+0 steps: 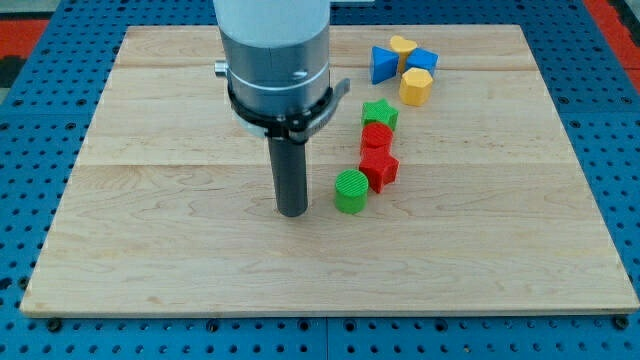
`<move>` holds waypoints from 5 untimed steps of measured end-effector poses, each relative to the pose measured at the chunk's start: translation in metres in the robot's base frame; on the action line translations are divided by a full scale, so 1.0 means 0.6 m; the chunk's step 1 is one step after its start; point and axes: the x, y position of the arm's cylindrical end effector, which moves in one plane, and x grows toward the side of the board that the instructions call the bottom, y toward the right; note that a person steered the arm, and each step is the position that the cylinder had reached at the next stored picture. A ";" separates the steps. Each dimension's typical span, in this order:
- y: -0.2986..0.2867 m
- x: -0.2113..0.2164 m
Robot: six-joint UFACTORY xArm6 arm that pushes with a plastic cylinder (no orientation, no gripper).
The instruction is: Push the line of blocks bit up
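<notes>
A line of blocks runs down the middle right of the wooden board (150,260): a green star (380,113) at the top, a red block (377,138) below it, a red star (379,168) under that, and a green cylinder (351,190) at the lower left end. My tip (292,211) rests on the board just left of the green cylinder, a small gap apart from it. The dark rod rises into the arm's grey body.
A cluster sits at the view's top right: a blue block (383,63), a yellow heart (402,46), a second blue block (424,59) and a yellow hexagonal block (416,86). A blue pegboard surrounds the board.
</notes>
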 end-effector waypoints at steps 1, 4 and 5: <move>0.063 -0.029; 0.156 0.041; 0.156 0.041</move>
